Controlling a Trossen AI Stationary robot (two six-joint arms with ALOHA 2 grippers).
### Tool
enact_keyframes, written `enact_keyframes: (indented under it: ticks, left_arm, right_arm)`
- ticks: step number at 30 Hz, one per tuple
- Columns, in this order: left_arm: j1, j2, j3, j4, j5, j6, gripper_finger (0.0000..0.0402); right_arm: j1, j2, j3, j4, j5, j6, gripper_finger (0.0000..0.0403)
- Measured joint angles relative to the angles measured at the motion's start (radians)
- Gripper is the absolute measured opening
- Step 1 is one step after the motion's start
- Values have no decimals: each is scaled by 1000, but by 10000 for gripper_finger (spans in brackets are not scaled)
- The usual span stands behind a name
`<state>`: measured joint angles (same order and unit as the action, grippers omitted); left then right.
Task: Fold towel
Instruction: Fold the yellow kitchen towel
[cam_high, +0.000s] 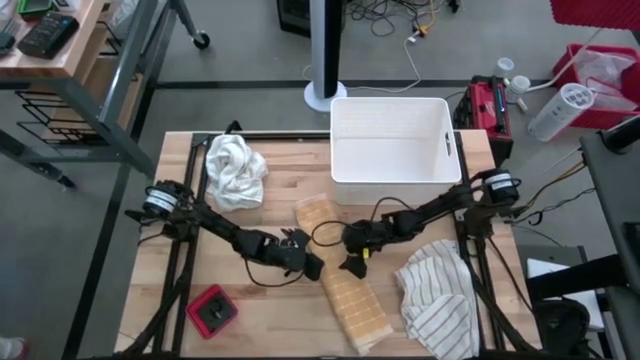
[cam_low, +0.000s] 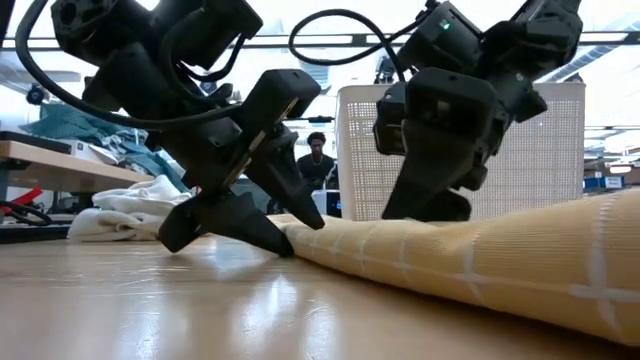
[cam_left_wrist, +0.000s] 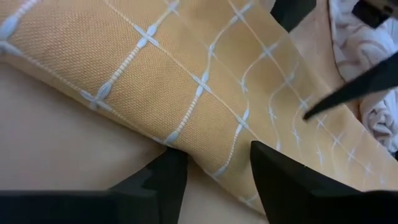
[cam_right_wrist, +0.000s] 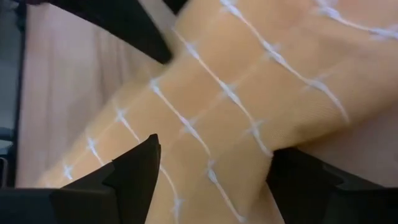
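Note:
A tan towel (cam_high: 352, 300) with pale blue grid lines lies flat on the wooden table as a long strip, running from the middle toward the near edge. My left gripper (cam_high: 312, 266) is down at its left long edge, open. In the left wrist view one finger (cam_left_wrist: 163, 183) is over bare table and the other (cam_left_wrist: 283, 180) over the cloth. My right gripper (cam_high: 350, 264) stands open at the opposite long edge, its fingers (cam_right_wrist: 134, 171) spread wide over the towel (cam_right_wrist: 249, 81). My left gripper comes slanting down from the table's left, fingers across the towel's left long edge (cam_left_wrist: 208, 163). In the low view the upper fingertip (cam_low: 305, 210) meets the top of the cloth (cam_low: 340, 240) and the lower finger (cam_low: 235, 225) lies on the table. The towel stays flat. My right gripper slants down from the right over the towel's right edge (cam_right_wrist: 280, 146); whether it touches the cloth I cannot tell.
A crumpled white towel (cam_high: 235, 172) lies at the far left. A striped towel (cam_high: 435, 298) lies bunched at the near right. A white basket (cam_high: 392, 140) stands at the far edge. A red and black block (cam_high: 212, 310) sits near the front left.

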<state>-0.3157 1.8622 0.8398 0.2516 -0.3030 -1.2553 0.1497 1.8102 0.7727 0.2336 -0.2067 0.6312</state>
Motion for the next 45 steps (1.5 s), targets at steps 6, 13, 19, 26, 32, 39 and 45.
enact_keyframes:
  ticks: [6, 13, 19, 26, 32, 39, 45]
  left_arm:
    - [-2, -3, -1, 23, -89, 90, 138]
    - [-4, -94, -3, 19, -99, 201, 82]
    - [-8, -250, -14, -102, -103, 269, 29]
    - [-43, -438, -77, -150, -149, 302, 7]
    - [-62, -516, -87, -75, -205, 428, 3]
    - [-67, -580, -61, -14, -212, 550, 3]
    - [-105, -640, -41, -8, -217, 615, 2]
  right_arm:
    - [3, 4, -6, 146, -48, 5, 229]
    - [5, -12, -5, 221, -44, -1, 89]
    - [6, -74, -6, 230, -37, -54, 14]
    - [29, -192, -8, 266, -8, -113, 4]
    - [56, -258, 1, 314, 32, -205, 2]
    - [62, -319, 44, 316, 26, -315, 1]
    - [68, -402, 78, 270, 63, -404, 1]
